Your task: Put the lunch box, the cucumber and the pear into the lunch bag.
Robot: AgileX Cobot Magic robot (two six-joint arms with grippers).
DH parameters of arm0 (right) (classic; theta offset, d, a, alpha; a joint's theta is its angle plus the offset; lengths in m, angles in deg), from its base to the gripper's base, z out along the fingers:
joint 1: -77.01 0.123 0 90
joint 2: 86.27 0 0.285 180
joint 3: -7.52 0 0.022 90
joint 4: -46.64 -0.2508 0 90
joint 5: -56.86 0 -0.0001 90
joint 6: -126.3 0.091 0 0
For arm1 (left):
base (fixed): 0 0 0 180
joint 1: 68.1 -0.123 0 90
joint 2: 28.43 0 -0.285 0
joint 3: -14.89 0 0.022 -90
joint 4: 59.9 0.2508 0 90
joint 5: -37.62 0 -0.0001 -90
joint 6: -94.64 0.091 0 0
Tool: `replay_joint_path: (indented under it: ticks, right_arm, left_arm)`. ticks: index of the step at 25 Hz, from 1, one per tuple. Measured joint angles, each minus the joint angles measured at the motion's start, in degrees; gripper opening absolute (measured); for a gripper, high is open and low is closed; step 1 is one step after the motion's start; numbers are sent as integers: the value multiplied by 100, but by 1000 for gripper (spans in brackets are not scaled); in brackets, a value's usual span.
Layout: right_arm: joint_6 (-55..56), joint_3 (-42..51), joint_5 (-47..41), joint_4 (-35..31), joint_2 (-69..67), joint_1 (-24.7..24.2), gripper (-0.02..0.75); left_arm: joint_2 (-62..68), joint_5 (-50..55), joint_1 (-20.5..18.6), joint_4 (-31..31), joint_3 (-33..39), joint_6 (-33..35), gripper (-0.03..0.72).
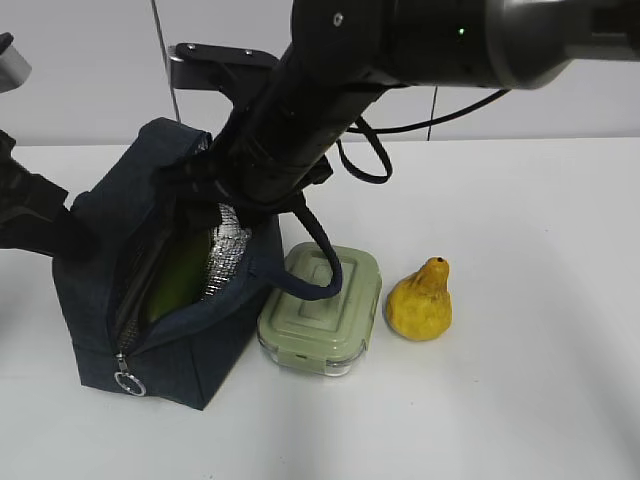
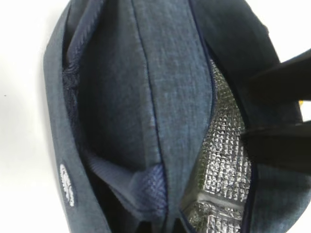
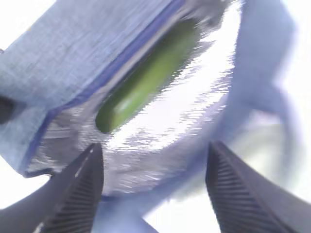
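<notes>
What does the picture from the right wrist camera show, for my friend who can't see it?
A green cucumber lies inside the open lunch bag, against its shiny silver lining. The right gripper hangs just above with its two dark fingers spread apart, holding nothing.

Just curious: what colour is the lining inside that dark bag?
Shiny silver foil lining with a quilted texture inside the lunch bag; clearest in the left wrist view.

exterior view: we look down at a slant across the tabletop from the front. left wrist view: pressed close against the lunch bag. right wrist view: close above its open mouth. all three share the bag.
</notes>
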Motion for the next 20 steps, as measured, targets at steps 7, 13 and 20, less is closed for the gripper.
replay_joint_path:
  ticks: [7, 13, 20]
  right_arm:
    - [667, 0, -596, 1568, 828, -41, 509]
    - [946, 0, -1761, 2185, 1020, -475, 509]
    - [365, 0, -2702, 1589, 976, -1508, 509]
  left_arm:
    - [0, 0, 0, 24, 0, 2, 1]
    - [0, 0, 0, 31, 0, 2, 1]
    - [0, 5, 0, 43, 0, 2, 1]
